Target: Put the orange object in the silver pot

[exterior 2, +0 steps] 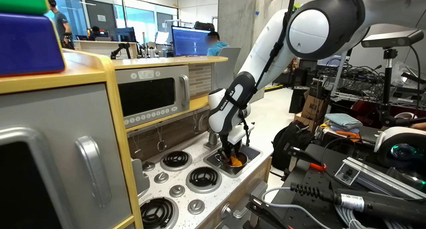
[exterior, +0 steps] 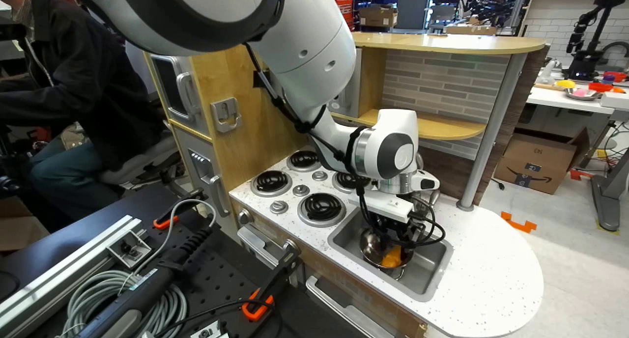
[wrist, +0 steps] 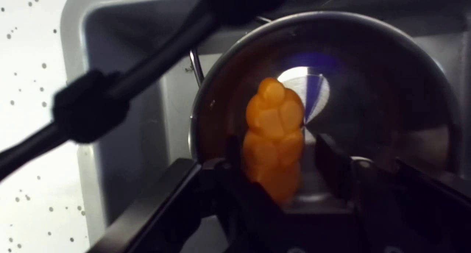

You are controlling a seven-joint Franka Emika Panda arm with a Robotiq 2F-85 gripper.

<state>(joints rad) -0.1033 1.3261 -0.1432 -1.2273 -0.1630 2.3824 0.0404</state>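
Up close in the wrist view, the end effector (wrist: 278,146) has its jaws apart, one right beside the orange object (wrist: 274,122) and a gap on the other side, so not clenched. That lumpy thing's lying in the silver pot (wrist: 382,87). Pot's in the grey sink (wrist: 121,172), set into the speckled white worktop (exterior: 491,254). Way further back there's a cardboard box (exterior: 516,156).

The object (wrist: 274,124) is in the pot (wrist: 382,87), the pot in the sink (exterior: 433,259), the sink beside a burner (exterior: 322,209).
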